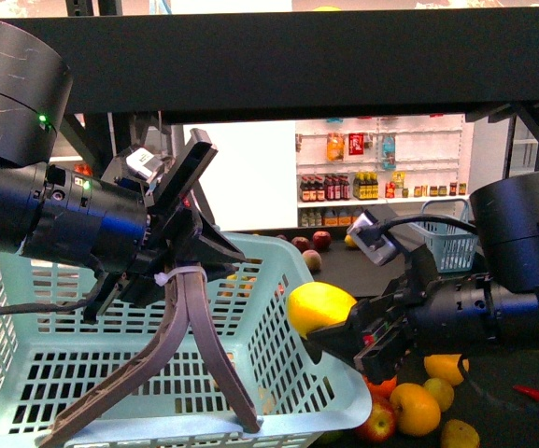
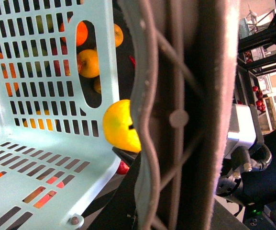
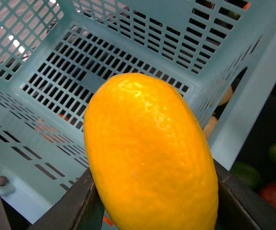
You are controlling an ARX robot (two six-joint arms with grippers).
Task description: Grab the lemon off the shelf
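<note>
Left hand [image 1: 183,245]: seems clamped on the brown basket handle [image 1: 197,329], holding the pale blue basket [image 1: 54,373] up at the left. The jaws are mostly hidden behind the handle, so the grip is inferred, not seen outright. The left wrist view is filled by that handle close up.

Lemon [image 1: 318,306]: in the air, just beside the outer face of the basket's right wall, near rim height. It is clear of the black shelf [image 1: 344,56], both the deck above and the one below. Not in the basket.

Right hand [image 1: 334,331]: spread wide around the lemon, pinching its lower part from both sides (right wrist view). The long axis runs out from the hand, with the free end pointing left toward the basket opening.

Loose fruit on the lower deck under the right arm: oranges [image 1: 416,409] and a red apple [image 1: 378,422].

Judgement: the pick is in effect done, and the right arm alone carries the lemon. The next move turns on the rim. The basket lies left of the lemon, so lift over the wall, then go leftward before release. Risk: the free end clipping the rim.
</note>
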